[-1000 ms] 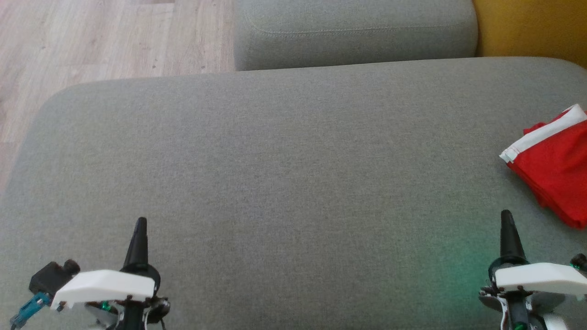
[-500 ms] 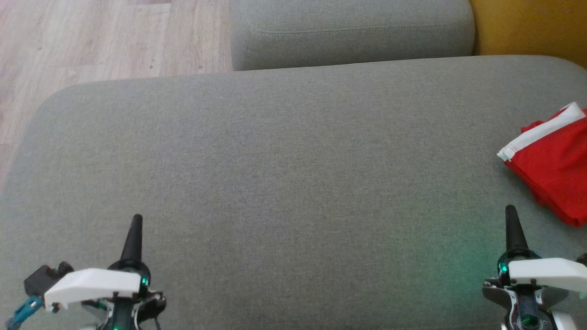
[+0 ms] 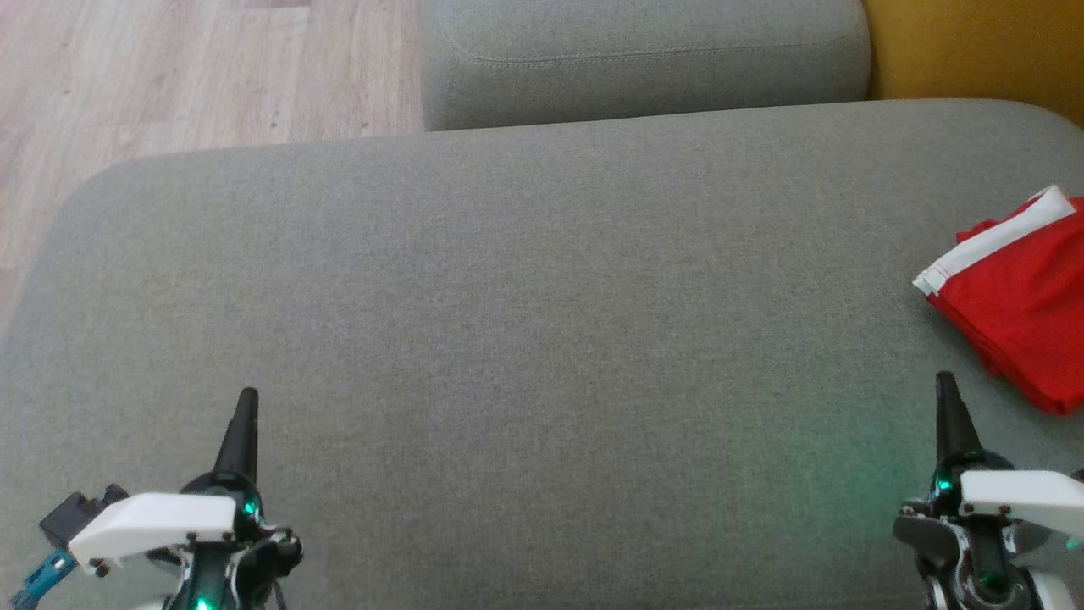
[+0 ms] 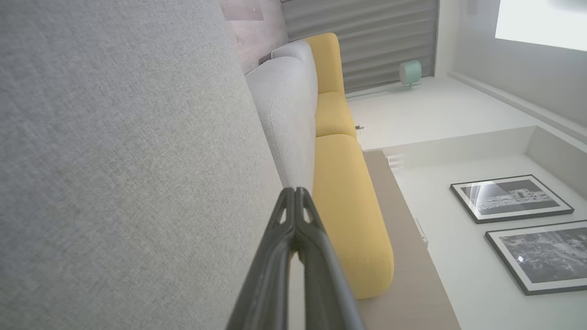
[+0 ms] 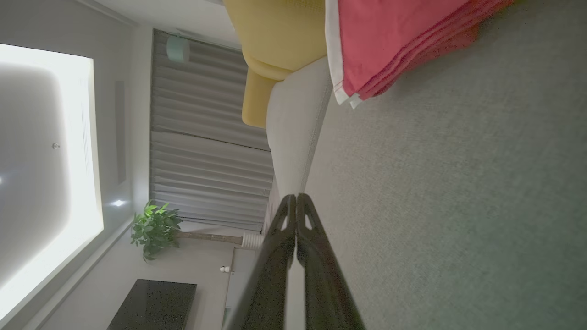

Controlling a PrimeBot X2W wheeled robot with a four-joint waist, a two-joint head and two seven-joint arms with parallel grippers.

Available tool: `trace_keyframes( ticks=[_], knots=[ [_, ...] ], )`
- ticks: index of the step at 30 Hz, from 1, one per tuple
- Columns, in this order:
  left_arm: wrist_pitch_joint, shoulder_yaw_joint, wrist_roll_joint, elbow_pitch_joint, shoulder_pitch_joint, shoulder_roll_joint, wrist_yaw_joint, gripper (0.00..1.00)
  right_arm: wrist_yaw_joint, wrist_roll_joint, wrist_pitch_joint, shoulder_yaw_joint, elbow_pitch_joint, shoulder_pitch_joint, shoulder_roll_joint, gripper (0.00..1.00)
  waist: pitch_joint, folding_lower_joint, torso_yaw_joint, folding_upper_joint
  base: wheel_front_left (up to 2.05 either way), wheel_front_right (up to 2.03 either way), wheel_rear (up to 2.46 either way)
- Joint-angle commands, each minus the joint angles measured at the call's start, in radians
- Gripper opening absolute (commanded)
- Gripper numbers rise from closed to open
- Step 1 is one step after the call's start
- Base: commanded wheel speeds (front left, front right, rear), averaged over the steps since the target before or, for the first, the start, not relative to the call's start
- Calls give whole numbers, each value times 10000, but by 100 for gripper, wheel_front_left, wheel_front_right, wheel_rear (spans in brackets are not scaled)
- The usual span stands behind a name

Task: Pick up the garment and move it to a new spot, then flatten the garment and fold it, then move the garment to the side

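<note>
On the grey couch seat (image 3: 542,339), at its right edge, lies the folded red garment (image 3: 1020,313).
Our right gripper (image 3: 943,383) is pinched closed and holds nothing; the garment lies near it, ahead and to the right, its white band (image 3: 987,241) slanting from near-left to far-right. Our left gripper (image 3: 246,398), likewise closed and empty, sits well apart across the seat, so we judge the right arm the nearer for any further move. We read no label or writing on the cloth.
</note>
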Motion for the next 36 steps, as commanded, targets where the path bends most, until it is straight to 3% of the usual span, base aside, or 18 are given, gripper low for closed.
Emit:
trace_keyframes(
  ticks=[1,15,36],
  knots=[
    [102,421,-247,-279,-649,178,-87,0,-6,283,74,125,-392,-570,-72,0,0,0,-4,0,0,0,0],
    [620,798,-2199,-62,-935,165,-409,0,-7,2385,567,-5,-420,-768,-83,0,12,0,-98,0,0,0,0],
    [697,890,-2156,-55,-946,103,-414,0,-7,2417,574,-6,-421,-771,-83,0,12,0,-99,0,0,0,0]
  ],
)
